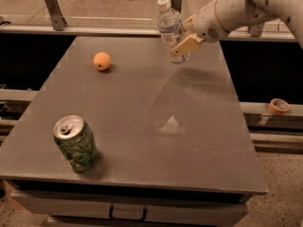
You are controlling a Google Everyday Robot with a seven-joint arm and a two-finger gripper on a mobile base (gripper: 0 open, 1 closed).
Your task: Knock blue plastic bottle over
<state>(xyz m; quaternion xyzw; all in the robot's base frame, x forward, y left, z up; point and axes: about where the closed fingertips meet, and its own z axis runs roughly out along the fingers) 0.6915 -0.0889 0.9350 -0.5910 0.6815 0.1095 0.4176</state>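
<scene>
The blue plastic bottle [170, 30], clear with a white cap and a printed label, is at the far edge of the grey table [142, 126]. It is tilted, with its cap leaning to the left and its base swung to the right. My gripper [185, 44] comes in from the upper right on the white arm and grips the bottle's lower half, holding it clear of the table.
An orange fruit [102, 60] lies at the far left of the table. A green patterned can [75, 143] stands near the front left corner. A roll of tape [278, 106] sits on the ledge to the right. A metal post [52, 6] stands behind the table.
</scene>
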